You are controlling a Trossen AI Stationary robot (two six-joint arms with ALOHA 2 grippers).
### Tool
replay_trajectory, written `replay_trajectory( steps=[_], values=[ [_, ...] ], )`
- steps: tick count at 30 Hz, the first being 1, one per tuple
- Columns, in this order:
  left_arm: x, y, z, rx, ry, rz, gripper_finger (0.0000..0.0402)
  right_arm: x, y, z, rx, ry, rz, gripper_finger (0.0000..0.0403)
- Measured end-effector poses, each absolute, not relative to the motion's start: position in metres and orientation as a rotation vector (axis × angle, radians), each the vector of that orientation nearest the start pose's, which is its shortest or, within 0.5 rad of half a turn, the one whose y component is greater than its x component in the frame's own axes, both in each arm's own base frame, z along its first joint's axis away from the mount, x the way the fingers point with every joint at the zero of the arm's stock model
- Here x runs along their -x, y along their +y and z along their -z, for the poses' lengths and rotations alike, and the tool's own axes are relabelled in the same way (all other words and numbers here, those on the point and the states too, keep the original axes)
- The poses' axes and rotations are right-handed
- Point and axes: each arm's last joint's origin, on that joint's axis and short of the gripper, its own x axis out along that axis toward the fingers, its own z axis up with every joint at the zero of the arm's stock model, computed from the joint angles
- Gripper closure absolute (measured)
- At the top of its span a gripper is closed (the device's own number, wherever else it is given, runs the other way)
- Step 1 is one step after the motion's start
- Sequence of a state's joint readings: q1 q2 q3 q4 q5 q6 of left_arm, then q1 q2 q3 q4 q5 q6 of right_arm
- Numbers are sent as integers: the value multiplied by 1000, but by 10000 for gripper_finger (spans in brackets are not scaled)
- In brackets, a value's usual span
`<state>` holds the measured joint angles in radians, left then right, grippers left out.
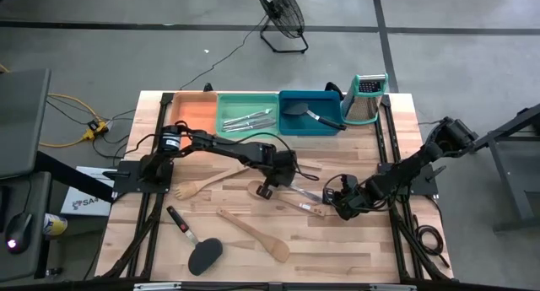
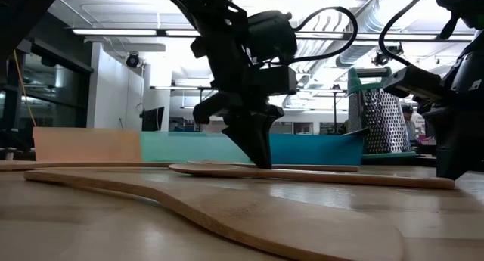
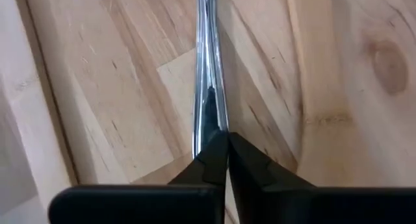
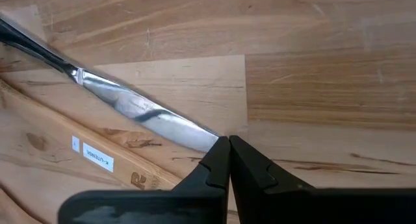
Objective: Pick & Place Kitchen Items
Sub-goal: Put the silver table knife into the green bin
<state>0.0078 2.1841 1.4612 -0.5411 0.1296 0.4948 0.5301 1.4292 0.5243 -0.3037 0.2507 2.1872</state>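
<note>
my left gripper [image 1: 274,180], at mid-table, fingers pinched together on the slim handle of a silver knife [image 4: 140,113] that lies flat on the table [image 1: 354,249]; the left wrist view shows the shiny handle [image 3: 207,81] running straight out from between my closed fingertips, though whether the pinch truly has it, or the tips merely meet over it, i cannot say for certain. my right gripper [image 1: 346,202], just beside the knife's blade end, fingers closed on nothing, tips close to the blade tip. sorted so far: silver cutlery [image 1: 251,118] in the green tray [image 1: 226,124], a black turner [image 1: 308,114] in the blue tray [image 1: 331,129]; the orange tray [image 1: 192,114] appears to hold nothing. left on the table: a wooden fork [image 1: 207,183], a pale wooden spatula [image 1: 253,232] nearest the front edge, another wooden utensil [image 1: 287,198] beside the knife, one more behind my left gripper, a black-handled turner [image 1: 196,245]. the box grater [image 1: 364,99] stands upright beside the blue tray. by my judgement the task is somewhat under halfway: two trays begun, the knife in hand not yet lifted, five more pieces to follow.
</note>
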Motion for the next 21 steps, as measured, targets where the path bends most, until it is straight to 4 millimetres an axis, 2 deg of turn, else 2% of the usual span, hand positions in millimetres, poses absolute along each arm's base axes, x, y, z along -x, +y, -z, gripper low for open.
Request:
replay_trajectory(
  steps=[21],
  values=[
    [-424, -2, -107, -302, 1212, 429, 401, -190, 103, -120, -1460, 809, 958, 400]
  ],
)
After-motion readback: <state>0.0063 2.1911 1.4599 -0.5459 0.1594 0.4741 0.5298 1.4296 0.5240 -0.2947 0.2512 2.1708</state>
